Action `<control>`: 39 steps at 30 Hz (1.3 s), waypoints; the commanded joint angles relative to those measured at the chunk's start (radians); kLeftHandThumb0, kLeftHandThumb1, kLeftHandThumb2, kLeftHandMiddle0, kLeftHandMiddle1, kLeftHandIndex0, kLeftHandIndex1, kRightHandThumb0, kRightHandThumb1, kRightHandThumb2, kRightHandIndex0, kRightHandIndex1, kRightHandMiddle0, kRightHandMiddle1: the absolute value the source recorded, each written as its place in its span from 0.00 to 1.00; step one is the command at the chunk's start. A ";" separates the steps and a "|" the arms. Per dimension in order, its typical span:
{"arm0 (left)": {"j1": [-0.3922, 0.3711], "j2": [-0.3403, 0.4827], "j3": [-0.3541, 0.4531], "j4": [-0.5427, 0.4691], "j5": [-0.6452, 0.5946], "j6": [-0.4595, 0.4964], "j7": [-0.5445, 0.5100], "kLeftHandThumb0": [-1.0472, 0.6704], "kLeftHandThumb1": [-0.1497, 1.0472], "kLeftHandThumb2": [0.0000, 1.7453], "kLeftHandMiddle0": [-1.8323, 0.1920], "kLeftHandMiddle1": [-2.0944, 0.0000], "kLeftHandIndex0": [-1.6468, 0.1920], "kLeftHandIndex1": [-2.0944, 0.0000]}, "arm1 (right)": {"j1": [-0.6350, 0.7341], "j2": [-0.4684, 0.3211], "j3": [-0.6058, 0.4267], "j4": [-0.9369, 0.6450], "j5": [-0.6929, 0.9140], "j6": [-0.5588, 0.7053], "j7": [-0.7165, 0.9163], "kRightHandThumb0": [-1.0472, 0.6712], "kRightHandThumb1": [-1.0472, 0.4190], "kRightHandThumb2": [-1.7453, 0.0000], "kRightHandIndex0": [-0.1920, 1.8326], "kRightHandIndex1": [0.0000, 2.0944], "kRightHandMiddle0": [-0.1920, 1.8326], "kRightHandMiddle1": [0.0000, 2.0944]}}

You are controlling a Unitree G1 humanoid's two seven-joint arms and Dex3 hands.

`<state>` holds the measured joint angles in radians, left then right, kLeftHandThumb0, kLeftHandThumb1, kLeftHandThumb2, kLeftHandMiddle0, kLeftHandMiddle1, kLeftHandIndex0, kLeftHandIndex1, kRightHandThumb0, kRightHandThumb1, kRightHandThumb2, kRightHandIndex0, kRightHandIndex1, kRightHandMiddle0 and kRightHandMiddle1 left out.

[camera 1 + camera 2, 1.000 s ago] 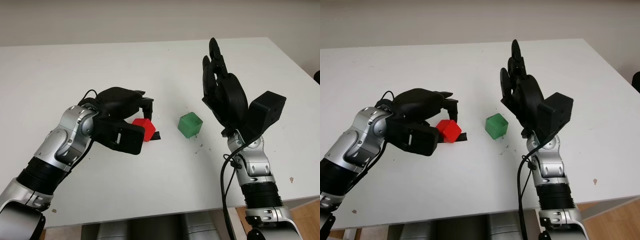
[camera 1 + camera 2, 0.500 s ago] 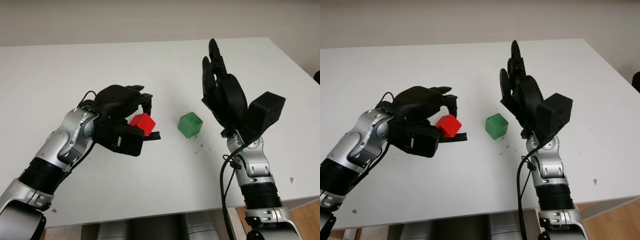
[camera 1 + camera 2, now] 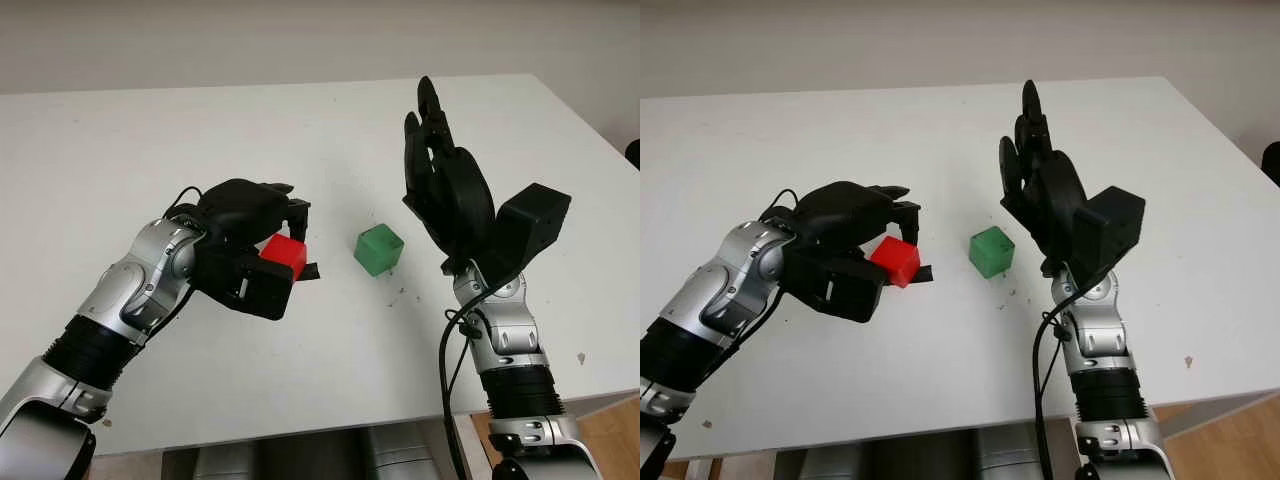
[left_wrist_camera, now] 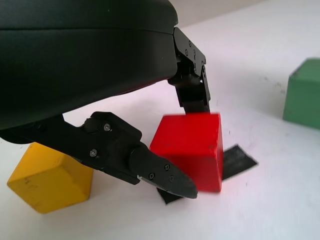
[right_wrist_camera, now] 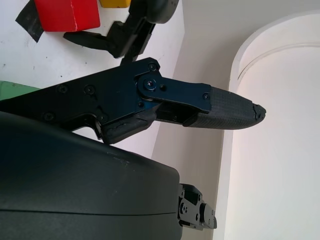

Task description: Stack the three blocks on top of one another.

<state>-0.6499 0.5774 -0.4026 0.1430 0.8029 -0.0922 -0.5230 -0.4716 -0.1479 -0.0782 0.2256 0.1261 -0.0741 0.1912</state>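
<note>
We see a white table (image 3: 330, 360) from above, with two robot arms reaching in from the near edge. There are no containers on it, just three loose blocks and a scrap of black tape.

The left hand (image 3: 262, 232) is low over the table, left of centre, its black fingers (image 4: 155, 172) curled around a red block (image 3: 285, 252). In the left wrist view one finger presses the block's far face and another crosses in front of its near lower corner; we cannot tell whether the block is lifted off the surface or touching it. The strip of black tape (image 4: 235, 160) lies under and just beside the red block.

A yellow block (image 4: 50, 175) sits on the table close behind the left hand's fingers, apart from the red one.

A green block (image 3: 379, 250) stands alone on the table, between the two hands, near the red block but not touching it.

The right hand (image 3: 440, 175) is raised above the table to the right of the green block, open, holding nothing, fingers pointing up and away.
</note>
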 commanded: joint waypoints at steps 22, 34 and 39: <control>-0.037 0.013 0.158 -0.101 -0.165 0.082 -0.064 0.10 0.94 0.04 1.00 1.00 1.00 1.00 | -0.001 0.000 -0.004 -0.015 -0.003 -0.006 -0.001 0.14 0.00 0.64 0.00 0.00 0.00 0.00; -0.059 0.080 0.425 -0.040 -0.378 0.070 0.183 0.17 1.00 0.17 0.86 0.96 0.84 0.93 | -0.001 0.006 -0.002 -0.010 -0.005 -0.015 -0.012 0.14 0.00 0.64 0.00 0.00 0.00 0.00; -0.187 0.174 0.367 0.433 -0.337 -0.142 0.250 0.04 1.00 0.24 0.89 0.95 0.91 0.73 | -0.004 -0.001 -0.002 -0.010 0.000 -0.006 -0.002 0.14 0.00 0.64 0.00 0.00 0.00 0.00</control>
<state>-0.7809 0.6966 -0.0243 0.4868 0.4544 -0.2014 -0.2721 -0.4701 -0.1458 -0.0765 0.2255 0.1231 -0.0763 0.1850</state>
